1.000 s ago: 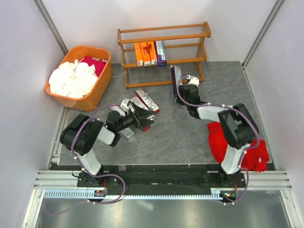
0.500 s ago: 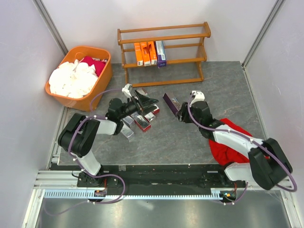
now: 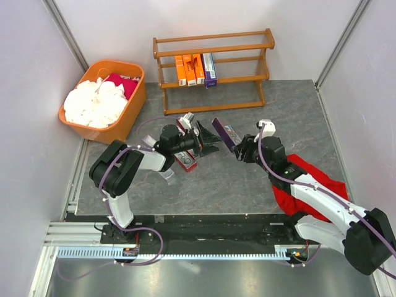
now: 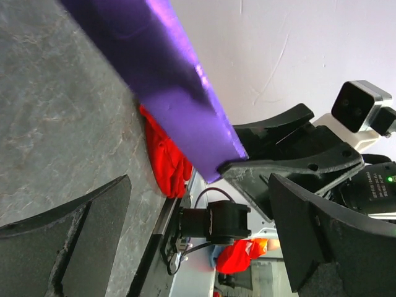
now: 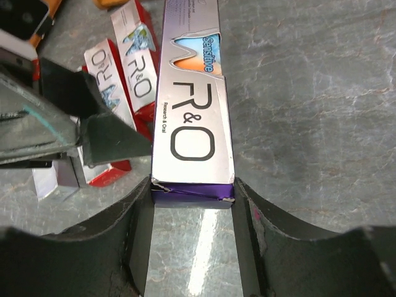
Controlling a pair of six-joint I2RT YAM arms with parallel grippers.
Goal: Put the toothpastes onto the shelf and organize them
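A purple-and-white toothpaste carton (image 3: 222,132) (image 5: 192,117) (image 4: 166,80) is held above the table, with my right gripper (image 3: 239,149) (image 5: 193,197) shut on its near end. My left gripper (image 3: 214,140) (image 4: 198,238) stands open just left of that carton, its fingers apart and touching nothing. Red-and-silver toothpastes (image 3: 185,158) (image 5: 127,80) lie on the table under the left wrist. The wooden shelf (image 3: 213,41) stands at the back. Its middle tier holds three orange cartons (image 3: 189,69) and a purple one (image 3: 210,68).
An orange tub (image 3: 127,117) of white and red cloths sits at the back left. A red cloth (image 3: 312,182) (image 4: 164,154) lies under the right arm at the front right. Grey walls close in on both sides.
My right arm has swung back from the shelf's foot to mid-table, still carrying the purple-and-white carton. My left gripper has moved right, off the carton pile toward that carton.
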